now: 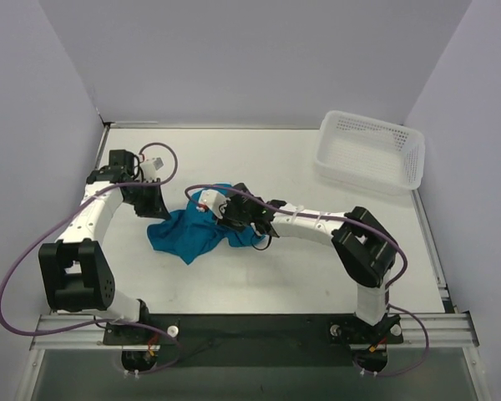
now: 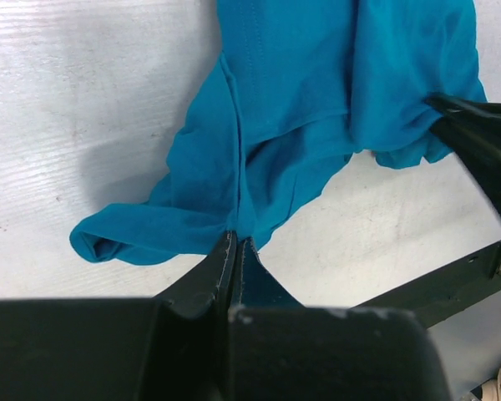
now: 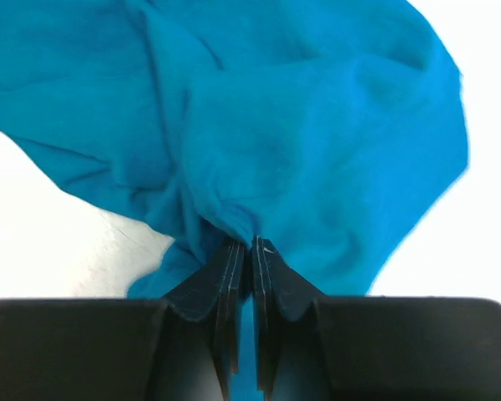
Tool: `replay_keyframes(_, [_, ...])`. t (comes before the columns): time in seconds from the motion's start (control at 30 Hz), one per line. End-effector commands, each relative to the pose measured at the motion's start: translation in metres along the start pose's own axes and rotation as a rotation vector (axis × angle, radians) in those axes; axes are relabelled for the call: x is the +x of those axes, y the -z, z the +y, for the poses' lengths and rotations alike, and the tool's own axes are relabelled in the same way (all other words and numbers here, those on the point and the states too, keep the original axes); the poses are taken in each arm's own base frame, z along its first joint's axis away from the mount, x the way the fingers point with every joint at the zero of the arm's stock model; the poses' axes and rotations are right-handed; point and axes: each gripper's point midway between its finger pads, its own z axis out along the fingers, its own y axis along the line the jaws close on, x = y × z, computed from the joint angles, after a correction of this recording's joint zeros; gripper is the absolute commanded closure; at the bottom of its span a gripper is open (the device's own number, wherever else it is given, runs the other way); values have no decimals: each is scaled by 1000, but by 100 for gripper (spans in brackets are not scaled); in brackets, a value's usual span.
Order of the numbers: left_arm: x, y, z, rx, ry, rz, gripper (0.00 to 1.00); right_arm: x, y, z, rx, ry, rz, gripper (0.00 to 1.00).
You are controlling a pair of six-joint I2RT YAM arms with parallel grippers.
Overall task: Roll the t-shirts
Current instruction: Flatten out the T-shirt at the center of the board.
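A teal-blue t-shirt (image 1: 190, 236) lies bunched and creased on the white desk (image 1: 275, 280), left of the middle, between the two arms' ends; it is not spread flat, and folds run across it in several directions. The left pincer (image 1: 154, 213) comes at the cloth from the far left side; in the left wrist view its fingers (image 2: 225, 263) are pressed together on a pinched ridge of the t-shirt (image 2: 301, 109), with a rolled hem or sleeve edge lying on the desk just to the left of them. The right pincer (image 1: 219, 209) reaches in from the right over the upper edge of the garment; in the right wrist view it (image 3: 249, 246) is narrowed to a slit and holds a gathered tuck of the t-shirt (image 3: 317, 134), the cloth fanning out beyond the tips. A white mesh basket (image 1: 363, 177) stands at the far right corner of the desk, well apart from the t-shirt.
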Motion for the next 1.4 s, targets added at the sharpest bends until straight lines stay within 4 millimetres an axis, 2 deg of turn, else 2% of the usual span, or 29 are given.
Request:
replay_keyframes(0.0, [-21, 17, 11, -29, 26, -84, 100, -47, 74, -66, 130, -63, -96, 94])
replay_keyframes(0.03, [-30, 28, 9, -20, 29, -117, 100, -49, 88, -75, 146, -97, -98, 94])
replay_keyframes(0.07, [-35, 36, 9, -7, 39, -145, 100, -35, 105, -84, 149, -140, -45, 94])
replay_keyframes(0.1, [-40, 44, 11, -2, 54, -175, 100, -48, 133, -94, 166, -168, -89, 94])
replay_keyframes(0.13, [-49, 55, 7, 2, 44, -229, 100, -45, 147, -95, 164, -195, -86, 94])
replay_keyframes(0.17, [-52, 60, 3, 10, 32, -251, 100, -31, 161, -97, 166, -215, -52, 94])
replay_keyframes(0.2, [-54, 64, 1, 13, 22, -266, 100, -36, 185, -100, 195, -206, -81, 94])
replay_keyframes(0.27, [-54, 70, -5, 33, 2, -272, 100, -9, 200, -95, 205, -204, -30, 94])
replay_keyframes(0.3, [-52, 70, -6, 36, 0, -269, 100, -5, 216, -97, 232, -206, -43, 94])
replay_keyframes(0.37, [-47, 66, -6, 45, 7, -256, 100, 25, 219, -92, 251, -234, 18, 94])
replay_keyframes(0.4, [-48, 65, -7, 50, 6, -262, 100, 39, 228, -101, 292, -268, 32, 95])
replay_keyframes(0.43, [-48, 61, -6, 55, 17, -260, 100, 59, 226, -98, 296, -291, 75, 95])
replay_keyframes(0.5, [-50, 54, -5, 64, 22, -263, 100, 86, 229, -104, 332, -349, 123, 95])
replay_keyframes(0.53, [-49, 46, -3, 66, 39, -244, 100, 109, 232, -112, 361, -407, 162, 94])
replay_keyframes(0.6, [-52, 38, -3, 72, 35, -235, 100, 145, 222, -104, 342, -469, 249, 80])
replay_keyframes(0.67, [-54, 26, 0, 65, 33, -203, 100, 177, 223, -105, 348, -529, 345, 58])
replay_keyframes(0.73, [-59, 21, 2, 58, 21, -179, 100, 189, 230, -109, 353, -589, 381, 53])
replay_keyframes(0.87, [-67, 17, 2, 53, 3, -167, 100, 159, 236, -117, 321, -553, 275, 47])
replay_keyframes(0.93, [-70, 14, 2, 54, 10, -169, 100, 137, 232, -105, 215, -484, 199, 46])
replay_keyframes(0.97, [-70, 13, 3, 52, 10, -169, 100, 124, 228, -94, 162, -430, 170, 46])
replay_keyframes(1.03, [-74, 10, 6, 37, 18, -177, 100, 114, 216, -66, 44, -296, 144, 47])
replay_keyframes(1.07, [-75, 9, 11, 17, 25, -179, 99, 102, 208, -45, -24, -217, 120, 48])
replay_keyframes(1.1, [-78, 9, 12, 8, 29, -182, 93, 100, 203, -32, -70, -165, 109, 48])
replay_keyframes(1.13, [-79, 7, 14, 0, 33, -178, 83, 103, 194, -15, -128, -125, 99, 48])
replay_keyframes(1.17, [-82, 9, 15, -7, 32, -184, 78, 97, 185, 1, -180, -52, 87, 49])
replay_keyframes(1.23, [-86, 10, 16, -21, 29, -186, 71, 100, 173, 22, -249, 20, 69, 50])
replay_keyframes(1.27, [-89, 12, 17, -24, 25, -192, 66, 101, 167, 27, -275, 95, 61, 52])
replay_keyframes(1.33, [-90, 13, 20, -42, 26, -191, 59, 92, 154, 36, -281, 189, -11, 53])
replay_keyframes(1.37, [-91, 15, 20, -47, 23, -194, 56, 97, 150, 45, -301, 205, -33, 53])
